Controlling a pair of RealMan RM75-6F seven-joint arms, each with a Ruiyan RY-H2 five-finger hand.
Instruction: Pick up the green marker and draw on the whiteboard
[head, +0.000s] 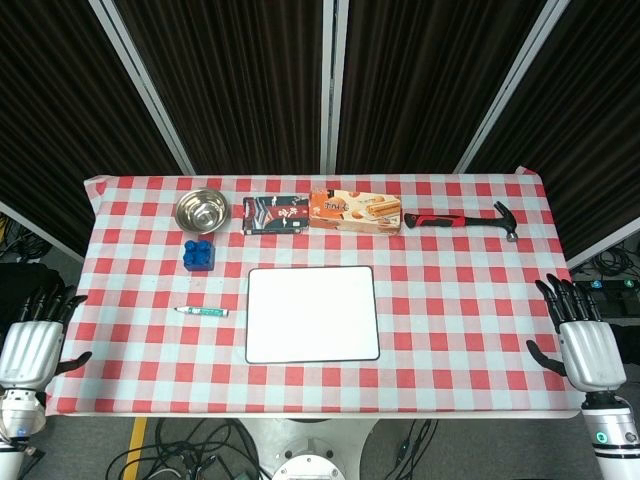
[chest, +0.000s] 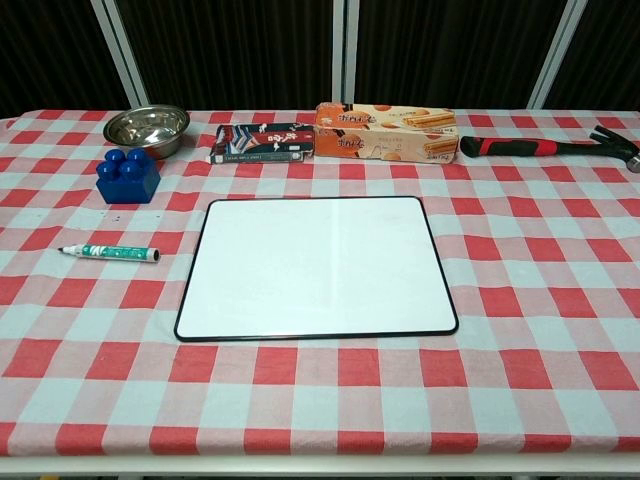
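Observation:
The green marker (head: 203, 313) (chest: 110, 252) lies uncapped on the checked cloth, just left of the whiteboard (head: 312, 314) (chest: 316, 267). The whiteboard is blank and lies flat at the table's middle front. My left hand (head: 33, 340) hangs beside the table's left edge with fingers spread and nothing in it. Beside the right edge, my right hand (head: 583, 340) is likewise open and empty. Neither hand shows in the chest view.
Along the back stand a steel bowl (head: 201, 210) (chest: 146, 127), a dark flat packet (head: 274, 214) (chest: 261, 142), a biscuit box (head: 354, 211) (chest: 387, 132) and a red-handled hammer (head: 462, 220) (chest: 550, 147). A blue toy block (head: 198, 253) (chest: 128, 177) sits behind the marker.

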